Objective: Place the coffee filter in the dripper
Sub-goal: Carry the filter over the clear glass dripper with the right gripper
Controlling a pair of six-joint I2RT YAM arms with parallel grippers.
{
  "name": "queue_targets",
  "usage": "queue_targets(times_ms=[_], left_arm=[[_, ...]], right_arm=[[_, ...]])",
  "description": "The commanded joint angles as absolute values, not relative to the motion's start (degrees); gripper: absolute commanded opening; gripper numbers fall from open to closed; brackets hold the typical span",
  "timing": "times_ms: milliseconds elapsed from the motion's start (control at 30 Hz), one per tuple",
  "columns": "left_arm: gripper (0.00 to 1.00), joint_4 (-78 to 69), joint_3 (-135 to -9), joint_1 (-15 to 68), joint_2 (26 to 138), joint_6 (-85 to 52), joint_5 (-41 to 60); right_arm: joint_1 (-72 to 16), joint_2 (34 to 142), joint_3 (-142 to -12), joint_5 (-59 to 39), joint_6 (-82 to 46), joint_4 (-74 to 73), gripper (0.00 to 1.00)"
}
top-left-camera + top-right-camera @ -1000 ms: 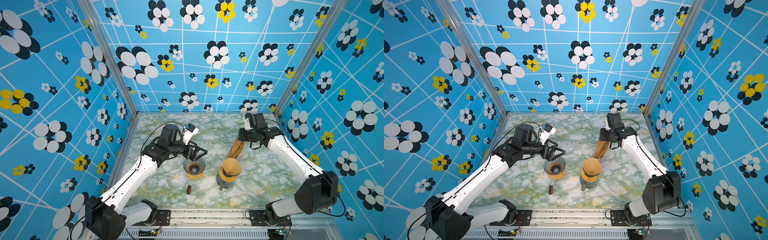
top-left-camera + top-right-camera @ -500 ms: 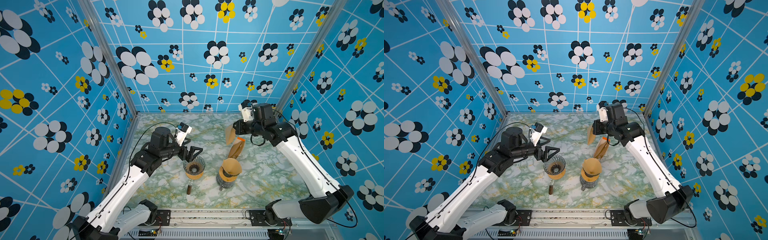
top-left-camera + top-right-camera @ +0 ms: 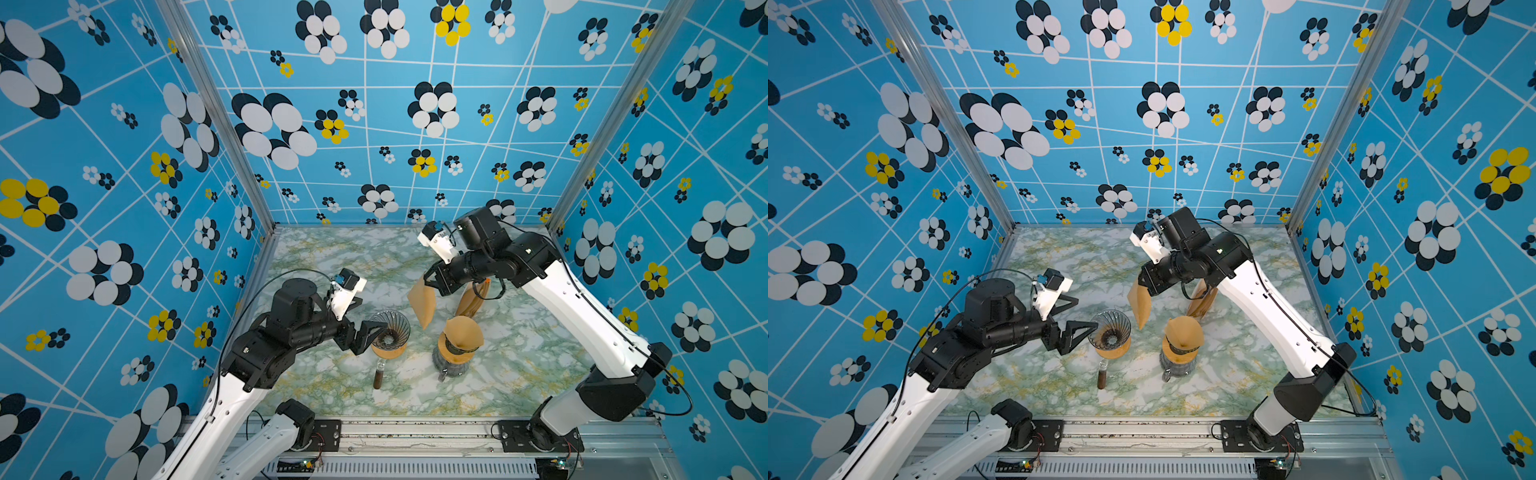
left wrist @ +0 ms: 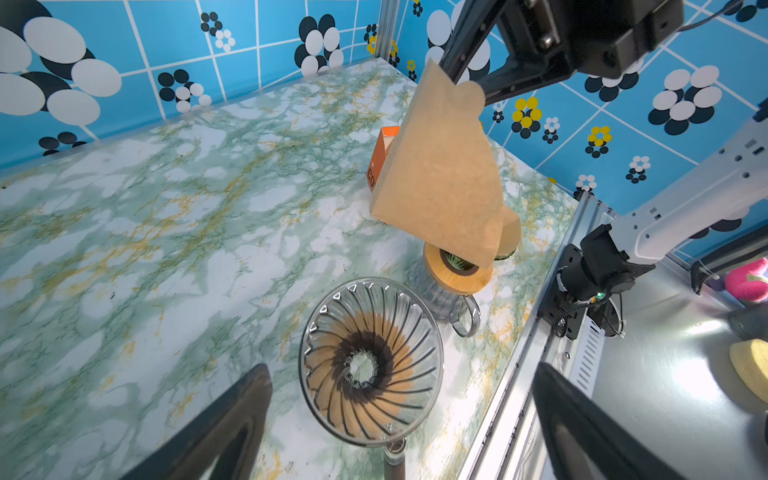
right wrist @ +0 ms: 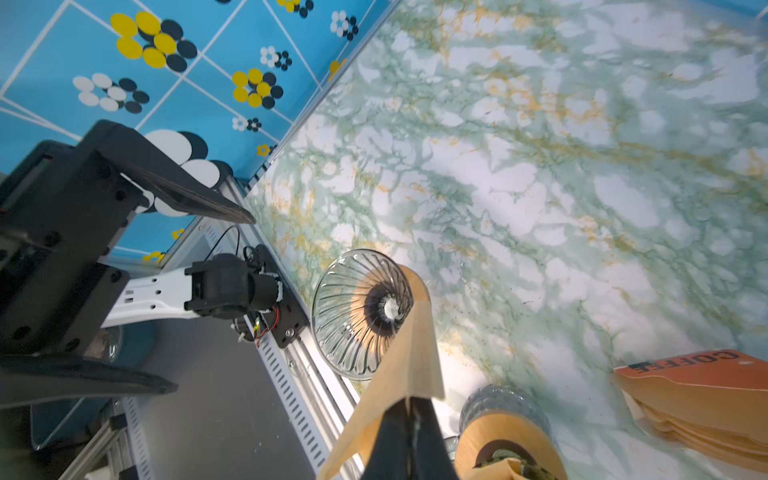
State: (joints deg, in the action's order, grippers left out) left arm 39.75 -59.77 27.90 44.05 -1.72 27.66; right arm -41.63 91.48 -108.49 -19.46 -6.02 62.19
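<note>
The dripper (image 3: 388,332) (image 3: 1111,332) is a ribbed glass cone on a wooden base, standing mid-table with nothing in it. My right gripper (image 3: 430,284) (image 3: 1144,286) (image 5: 409,401) is shut on the top edge of a brown paper coffee filter (image 3: 424,303) (image 3: 1140,305) (image 4: 444,174) (image 5: 407,365). The filter hangs folded flat, point down, just right of and behind the dripper (image 4: 370,365) (image 5: 357,316). My left gripper (image 3: 372,315) (image 3: 1087,312) (image 4: 401,370) is open at the dripper's left side, its jaws well apart and holding nothing.
A glass carafe (image 3: 457,345) (image 3: 1179,345) with a wooden collar and a filter in it stands right of the dripper. An orange pack of filters (image 3: 471,299) (image 5: 698,399) leans behind it. The dripper's dark handle (image 3: 378,376) points toward the front rail.
My right gripper drew one filter out of the pack, lifted it and carried it left toward the dripper. The open left gripper drew back slightly to the left.
</note>
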Motion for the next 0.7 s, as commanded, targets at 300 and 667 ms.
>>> queue_targets(times_ms=[300, 667], left_arm=[[0.99, 39.5, -47.1, 28.4, 31.8, -10.1, 27.2], [0.99, 37.8, -44.6, 28.4, 31.4, -11.1, 27.4]], right_arm=[[-48.0, 103.7, -122.3, -19.0, -2.5, 74.1, 0.01], [-50.4, 112.2, -129.7, -17.9, -1.6, 79.6, 0.01]])
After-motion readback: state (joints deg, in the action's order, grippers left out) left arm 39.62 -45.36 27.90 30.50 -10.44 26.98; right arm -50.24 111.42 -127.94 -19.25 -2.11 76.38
